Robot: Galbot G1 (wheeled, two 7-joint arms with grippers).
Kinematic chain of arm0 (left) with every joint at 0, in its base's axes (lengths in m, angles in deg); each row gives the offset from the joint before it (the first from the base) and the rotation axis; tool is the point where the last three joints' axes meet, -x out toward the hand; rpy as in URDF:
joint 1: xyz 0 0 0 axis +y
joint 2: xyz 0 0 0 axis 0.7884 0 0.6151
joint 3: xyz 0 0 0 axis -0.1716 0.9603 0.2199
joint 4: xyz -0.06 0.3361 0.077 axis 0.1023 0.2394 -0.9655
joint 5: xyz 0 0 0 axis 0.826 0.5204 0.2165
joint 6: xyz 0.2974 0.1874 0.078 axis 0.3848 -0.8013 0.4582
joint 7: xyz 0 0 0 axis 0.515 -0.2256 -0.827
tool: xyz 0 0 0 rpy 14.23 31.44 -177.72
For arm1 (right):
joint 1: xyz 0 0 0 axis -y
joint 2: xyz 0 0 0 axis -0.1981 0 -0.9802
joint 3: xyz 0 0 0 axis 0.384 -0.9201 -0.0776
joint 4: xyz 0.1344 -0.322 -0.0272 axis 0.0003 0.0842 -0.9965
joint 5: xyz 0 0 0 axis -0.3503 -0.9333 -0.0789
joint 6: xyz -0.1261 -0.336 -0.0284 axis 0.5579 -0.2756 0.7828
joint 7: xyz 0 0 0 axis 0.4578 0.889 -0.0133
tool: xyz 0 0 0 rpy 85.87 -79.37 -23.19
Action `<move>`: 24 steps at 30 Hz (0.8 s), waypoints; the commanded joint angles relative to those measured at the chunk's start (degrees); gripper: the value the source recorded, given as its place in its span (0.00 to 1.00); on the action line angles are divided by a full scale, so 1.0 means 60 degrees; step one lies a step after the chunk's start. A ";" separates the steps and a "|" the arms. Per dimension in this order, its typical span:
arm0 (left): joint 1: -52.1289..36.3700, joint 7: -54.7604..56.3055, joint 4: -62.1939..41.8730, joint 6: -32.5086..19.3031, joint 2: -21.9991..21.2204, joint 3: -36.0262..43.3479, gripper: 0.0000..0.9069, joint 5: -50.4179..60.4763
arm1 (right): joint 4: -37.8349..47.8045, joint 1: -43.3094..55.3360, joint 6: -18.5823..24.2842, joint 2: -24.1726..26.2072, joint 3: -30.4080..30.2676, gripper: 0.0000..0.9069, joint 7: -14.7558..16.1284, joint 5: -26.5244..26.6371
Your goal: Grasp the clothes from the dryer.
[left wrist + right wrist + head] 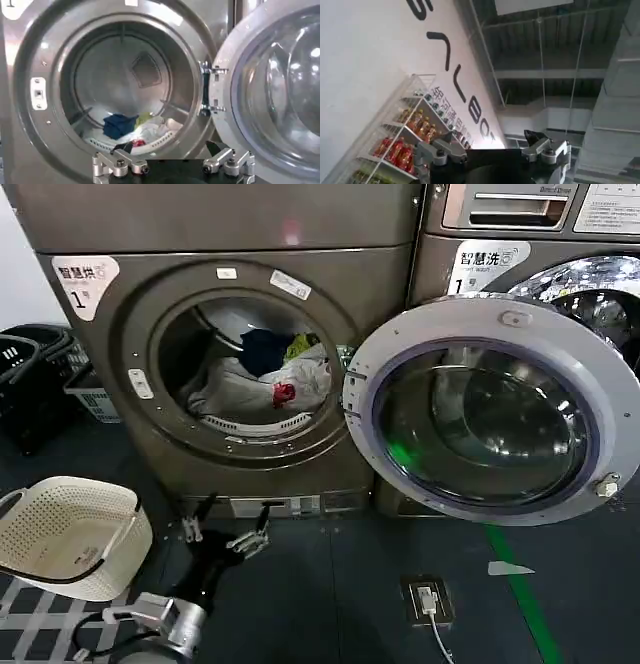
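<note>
Lying limp mid-frame inside the dryer [120,374], the clothes [262,384] are best pinched at a raised fold by the spread, empty left gripper [222,536].

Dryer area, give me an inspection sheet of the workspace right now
Surface: dark floor with a green line.
Job's things: dryer, round door swung open; clothes heaped in the drum, pale grey-white, navy and yellow-green.
Clutter: cream basket on the floor, dark baskets behind it.
Grippers: left gripper low before the port, fingers open, holding nothing; right gripper open, pointed toward a drinks shelf.
Cables: white cable from a floor socket.
Surroundings: second machine alongside.
</note>
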 commanded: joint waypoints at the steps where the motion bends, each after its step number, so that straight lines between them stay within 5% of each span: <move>1: -0.0007 0.0044 0.0026 0.0058 -0.0004 -0.0025 1.00 -0.0053 | 0.0022 0.0016 0.0031 0.0008 -0.0005 1.00 -0.0041 -0.0016; 24: -0.0015 -0.0074 0.0210 0.0361 0.0011 -0.0022 1.00 -0.0106 | 0.0074 0.0070 -0.0027 0.0013 0.0016 1.00 -0.0010 -0.0024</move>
